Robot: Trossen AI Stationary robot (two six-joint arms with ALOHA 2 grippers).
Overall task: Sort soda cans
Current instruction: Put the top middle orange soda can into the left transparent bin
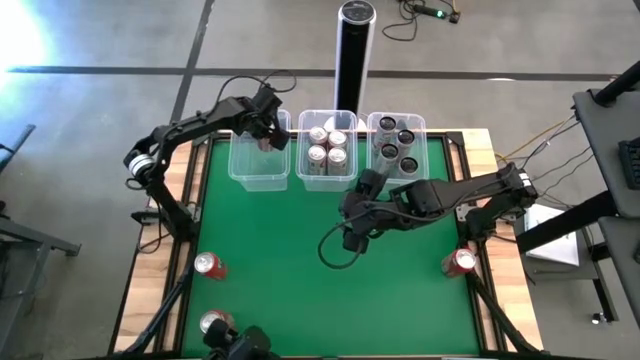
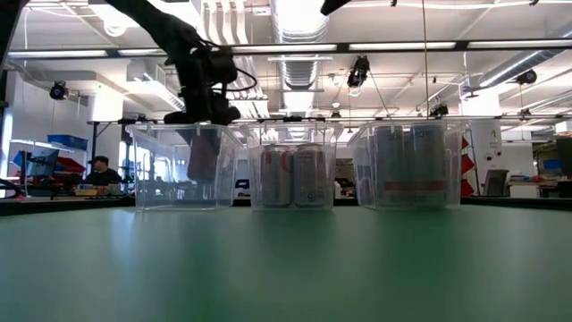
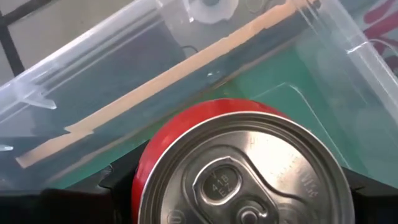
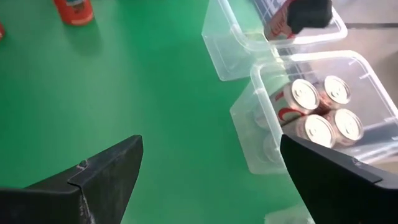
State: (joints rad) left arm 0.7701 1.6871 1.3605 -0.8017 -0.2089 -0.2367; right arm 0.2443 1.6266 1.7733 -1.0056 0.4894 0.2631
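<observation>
A red soda can [image 3: 239, 168] fills the foreground, silver top facing up, held between dark jaws at either side, above a clear plastic tub [image 3: 124, 74] on the green surface [image 3: 273, 84].

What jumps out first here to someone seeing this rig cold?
Three clear tubs in a row at the green mat's far edge: the middle one holds four silver cans, the right one dark cans. The left gripper holds a red can over the left tub. The right gripper hangs open over mid-mat, and three loose red cans sit near the near corners.
</observation>
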